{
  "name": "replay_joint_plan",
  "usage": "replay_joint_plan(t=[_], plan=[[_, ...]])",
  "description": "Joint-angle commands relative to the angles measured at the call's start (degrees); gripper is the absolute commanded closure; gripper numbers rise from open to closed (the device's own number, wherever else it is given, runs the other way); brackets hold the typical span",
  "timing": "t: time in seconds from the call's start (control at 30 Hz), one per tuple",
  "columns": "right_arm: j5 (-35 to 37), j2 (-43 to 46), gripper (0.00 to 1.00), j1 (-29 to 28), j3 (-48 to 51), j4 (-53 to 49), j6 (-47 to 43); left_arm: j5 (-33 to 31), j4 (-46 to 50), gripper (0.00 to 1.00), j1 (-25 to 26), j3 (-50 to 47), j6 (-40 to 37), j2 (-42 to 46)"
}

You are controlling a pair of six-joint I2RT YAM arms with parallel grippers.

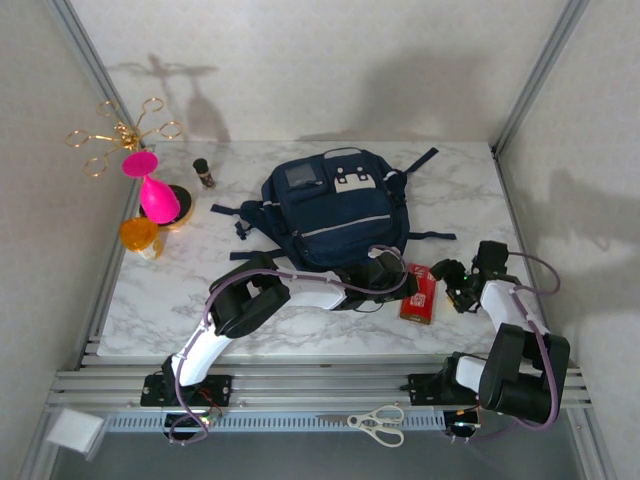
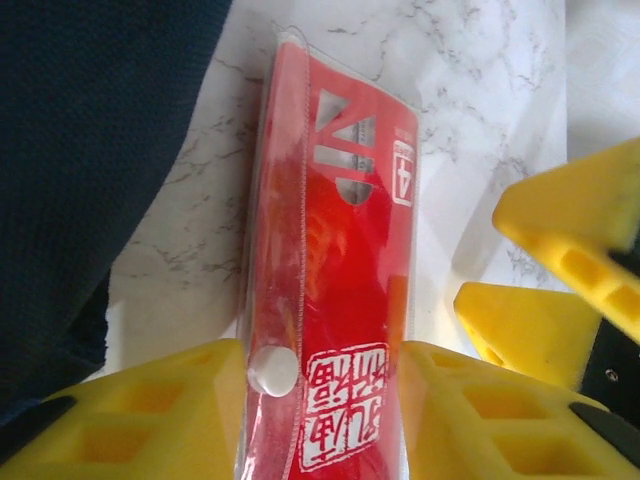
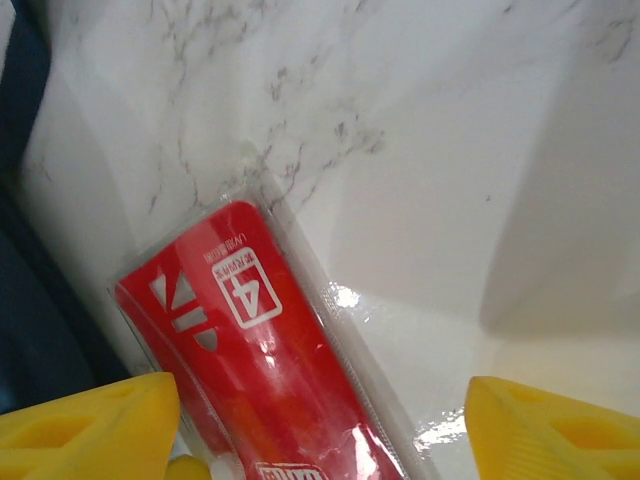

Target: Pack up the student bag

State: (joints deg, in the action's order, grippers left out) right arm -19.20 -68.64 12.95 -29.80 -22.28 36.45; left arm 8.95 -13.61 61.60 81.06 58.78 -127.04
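The student bag (image 1: 335, 205), a navy backpack with pale patches, lies flat in the middle of the marble table, pockets up. By its near right corner lies a red packet (image 1: 420, 295) in a clear snap pouch. My left gripper (image 1: 398, 278) reaches across to it; in the left wrist view its yellow fingers (image 2: 150, 420) close in on both long edges of the red packet (image 2: 335, 250), with the bag's fabric (image 2: 90, 150) to the left. My right gripper (image 1: 462, 285) hovers just right of the packet, open (image 3: 320, 440); the packet (image 3: 260, 370) lies by its left finger.
A pink vase (image 1: 155, 190), an orange cup (image 1: 140, 235), a small dark bottle (image 1: 204, 173) and a gold wire stand (image 1: 120, 135) stand at the table's left. Scissors (image 1: 378, 420) rest on the front rail. Bag straps (image 1: 235, 215) trail left and right.
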Motion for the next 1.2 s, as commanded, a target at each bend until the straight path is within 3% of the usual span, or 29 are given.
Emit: replay_joint_plan(t=[0.0, 0.1, 0.33, 0.6, 0.87, 1.03, 1.17], plan=[[-2.18, -0.48, 0.3, -1.36, 1.33, -1.14, -2.08, -2.7, 4.23, 0.61, -1.29, 0.7, 0.24, -1.93], [-1.17, -1.9, 0.34, -3.92, 1.96, -1.36, -2.13, -1.43, 3.94, 0.67, -1.57, 0.07, 0.06, -2.52], [-3.07, -3.23, 0.32, -9.82, 4.16, 1.13, 1.16, -3.65, 6.65, 0.73, -1.85, 0.07, -1.12, -3.46], [-9.79, 3.0, 0.39, -10.14, 3.19, 1.98, 2.04, -3.94, 6.44, 0.79, -2.19, -1.88, -0.86, -3.31], [-11.08, 7.57, 0.46, -10.07, 3.01, -0.05, 1.8, -4.3, 6.84, 0.84, -2.54, -2.3, -1.14, -3.12], [-7.29, 11.27, 0.5, -9.97, 0.6, -4.94, 0.66, -4.3, 6.4, 0.86, -2.87, -3.43, -0.76, -2.87], [-13.61, 12.43, 0.57, -9.99, 2.51, -0.06, 1.74, -3.66, 5.27, 0.86, -2.81, -4.15, -0.52, -2.34]])
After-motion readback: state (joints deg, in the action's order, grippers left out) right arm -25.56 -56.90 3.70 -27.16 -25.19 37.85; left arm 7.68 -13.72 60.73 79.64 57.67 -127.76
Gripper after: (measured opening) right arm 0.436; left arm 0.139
